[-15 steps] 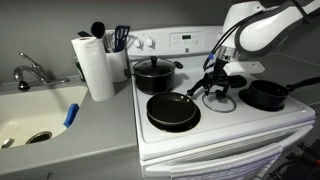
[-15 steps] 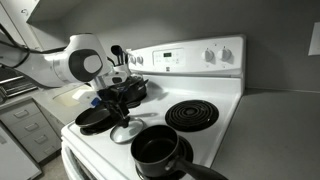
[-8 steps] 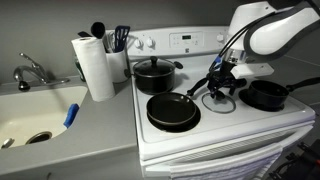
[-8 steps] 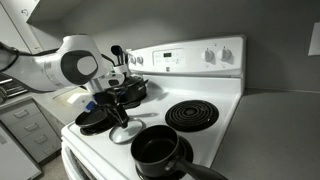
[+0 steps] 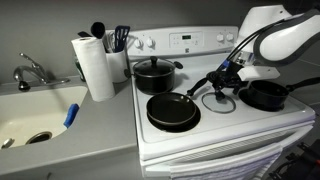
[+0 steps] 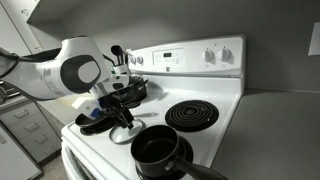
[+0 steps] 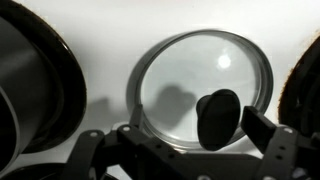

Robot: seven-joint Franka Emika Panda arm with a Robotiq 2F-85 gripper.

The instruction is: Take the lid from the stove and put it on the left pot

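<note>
Gripper (image 7: pixel 178 138) jaws spread open over glass lid (image 7: pixel 200 65) w/ black knob (image 7: pixel 218 118), flat on white stove (image 7: pixel 110 40).

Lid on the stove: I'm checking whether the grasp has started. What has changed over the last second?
The arm swung toward the small saucepan, carrying the end effector slightly that way above the lid. Nothing was taken hold of: the end effector is open and the lid lies on the stove where it was. The saucepan, frying pan and lidded pot have not moved.
</note>
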